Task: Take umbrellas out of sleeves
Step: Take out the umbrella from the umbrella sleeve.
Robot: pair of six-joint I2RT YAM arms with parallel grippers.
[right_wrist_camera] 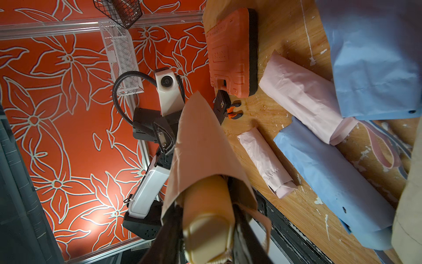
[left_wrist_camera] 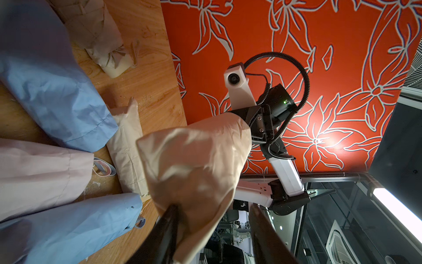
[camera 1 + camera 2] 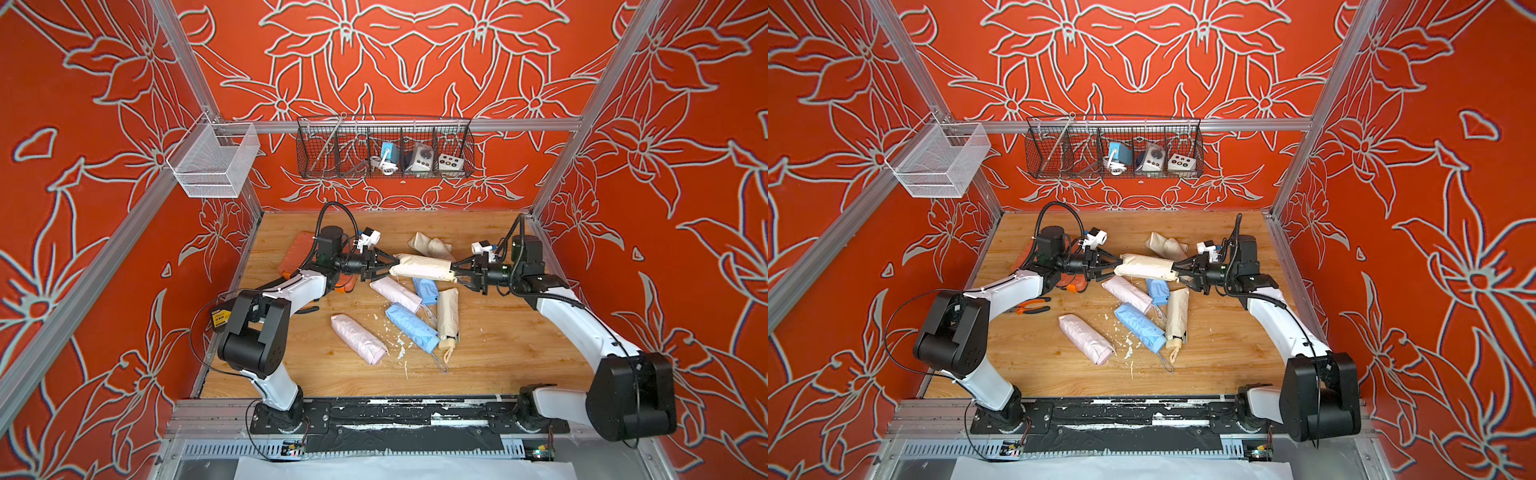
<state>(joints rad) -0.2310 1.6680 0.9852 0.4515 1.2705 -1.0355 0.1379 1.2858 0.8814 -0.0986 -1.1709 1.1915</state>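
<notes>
A cream umbrella in its cream sleeve (image 3: 422, 267) (image 3: 1146, 266) hangs level above the table between both arms. My right gripper (image 3: 455, 274) (image 1: 205, 205) is shut on its stubby cream handle (image 1: 205, 228), which pokes out of the sleeve's mouth. My left gripper (image 3: 392, 268) (image 2: 213, 206) is at the sleeve's closed end (image 2: 194, 155). Its jaws stand apart: the fabric leans on one finger and the other is clear of it. Several more sleeved umbrellas lie below: pink (image 3: 359, 338), blue (image 3: 411, 326), pink (image 3: 395, 293), blue (image 3: 426, 291) and cream (image 3: 448, 311).
More cream fabric (image 3: 430, 245) lies behind the held umbrella. An orange tool case (image 3: 297, 253) sits under the left arm, with pliers (image 3: 1034, 305) nearby. White flakes (image 3: 399, 345) dot the wood. A wire basket (image 3: 384, 151) and a white mesh basket (image 3: 214, 160) hang on the walls.
</notes>
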